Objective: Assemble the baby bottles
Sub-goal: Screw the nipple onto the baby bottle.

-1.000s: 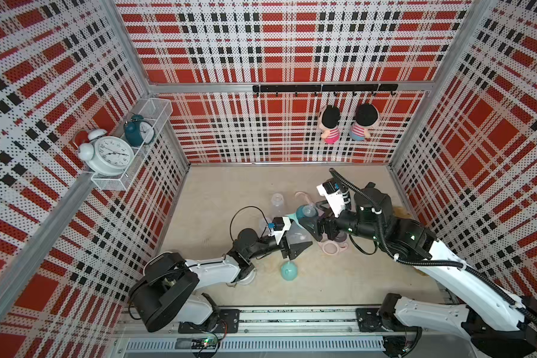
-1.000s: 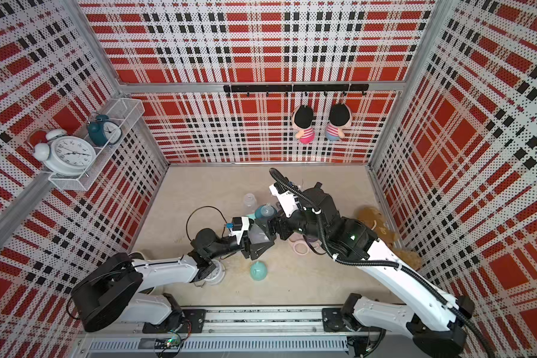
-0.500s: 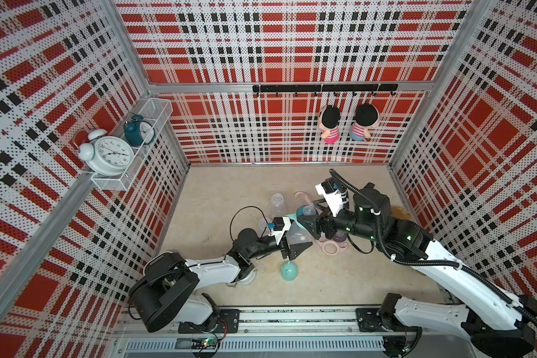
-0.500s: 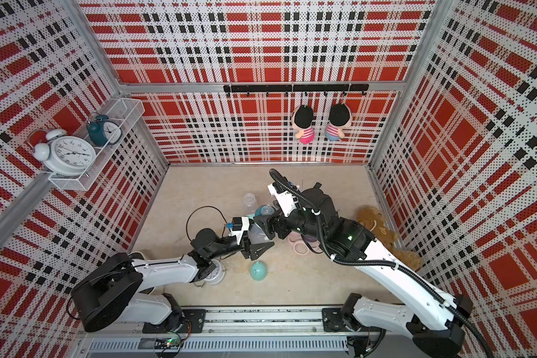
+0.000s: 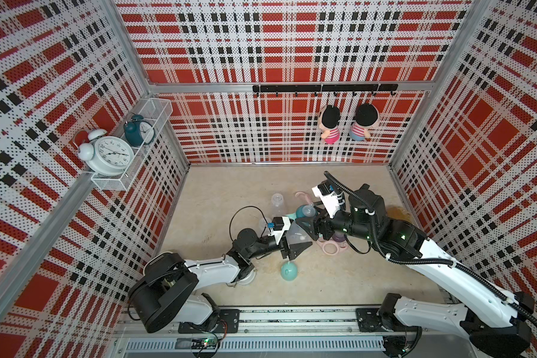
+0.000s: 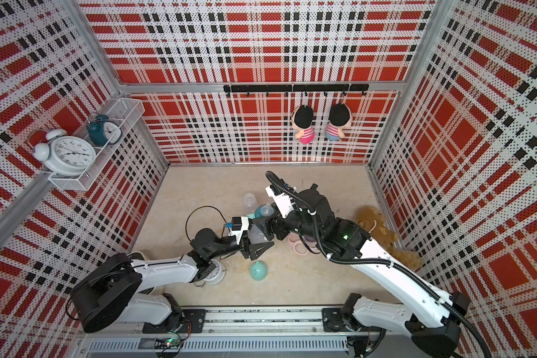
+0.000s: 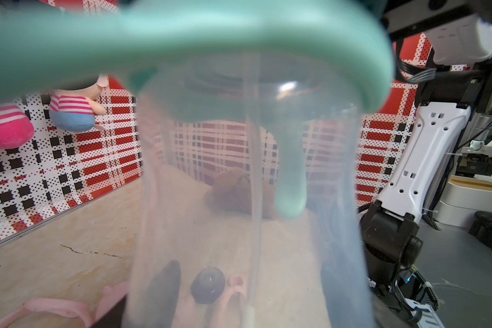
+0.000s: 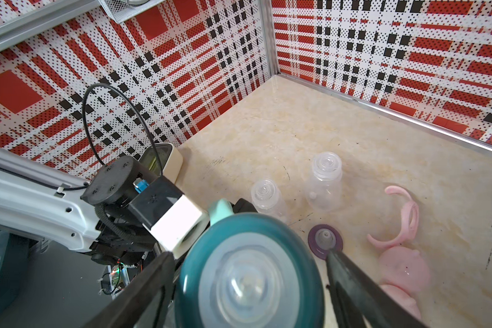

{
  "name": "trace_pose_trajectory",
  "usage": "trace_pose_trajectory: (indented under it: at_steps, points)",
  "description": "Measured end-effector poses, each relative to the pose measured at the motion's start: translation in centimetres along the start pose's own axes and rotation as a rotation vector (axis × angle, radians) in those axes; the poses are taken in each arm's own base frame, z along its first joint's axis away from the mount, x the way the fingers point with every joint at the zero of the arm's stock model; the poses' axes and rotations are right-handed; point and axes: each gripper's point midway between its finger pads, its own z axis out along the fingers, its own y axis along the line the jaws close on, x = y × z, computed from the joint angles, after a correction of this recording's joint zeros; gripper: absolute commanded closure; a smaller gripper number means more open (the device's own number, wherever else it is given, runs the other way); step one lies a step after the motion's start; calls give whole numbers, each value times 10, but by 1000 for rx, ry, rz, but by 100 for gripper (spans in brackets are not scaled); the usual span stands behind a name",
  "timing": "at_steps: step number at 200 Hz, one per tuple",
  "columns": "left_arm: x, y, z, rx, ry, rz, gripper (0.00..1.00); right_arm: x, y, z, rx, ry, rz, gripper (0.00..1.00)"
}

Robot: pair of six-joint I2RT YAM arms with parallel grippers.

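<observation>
My left gripper (image 5: 293, 239) (image 7: 250, 284) is shut on a clear bottle (image 7: 247, 184) held upright off the floor. A teal two-handled ring (image 7: 182, 42) sits round its neck. On top is the teal nipple collar (image 8: 250, 272) (image 5: 306, 212). My right gripper (image 8: 247, 253) reaches in from the right, and its fingers (image 8: 350, 281) press close on either side of that collar. Two more clear bottles (image 8: 266, 196) (image 8: 325, 181) stand behind. A purple nipple collar (image 8: 324, 240), a pink handle ring (image 8: 401, 218) and a pink dome cap (image 8: 404, 272) lie on the floor.
A teal eared dome cap (image 5: 289, 271) lies in front of the grippers. A brown plush toy (image 6: 375, 223) slumps by the right wall. A white alarm clock (image 6: 214, 275) lies under my left forearm. Plaid walls close in three sides.
The right gripper's jaws have drawn in a little round the teal collar. Both arms have stayed almost in place, and the left grip on the bottle is unchanged.
</observation>
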Motion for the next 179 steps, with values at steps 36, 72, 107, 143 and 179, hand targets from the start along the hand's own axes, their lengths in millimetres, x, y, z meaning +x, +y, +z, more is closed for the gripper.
trace_pose_trajectory:
  at_steps: [36,72,107,143,179]
  points:
    - [0,0,0,0,0,-1,100,-1,0,0,-6,-5,-1,24]
    - [0,0,0,1,1,-4,100,-1,-2,2,-2,-2,0,35]
    - [1,1,0,-2,2,-9,100,-2,-3,5,-2,-5,-1,41]
    - [3,6,0,-34,9,-16,100,-1,-6,9,13,-1,10,49]
    - [4,20,2,-158,3,-1,100,-4,-19,17,88,10,90,59]
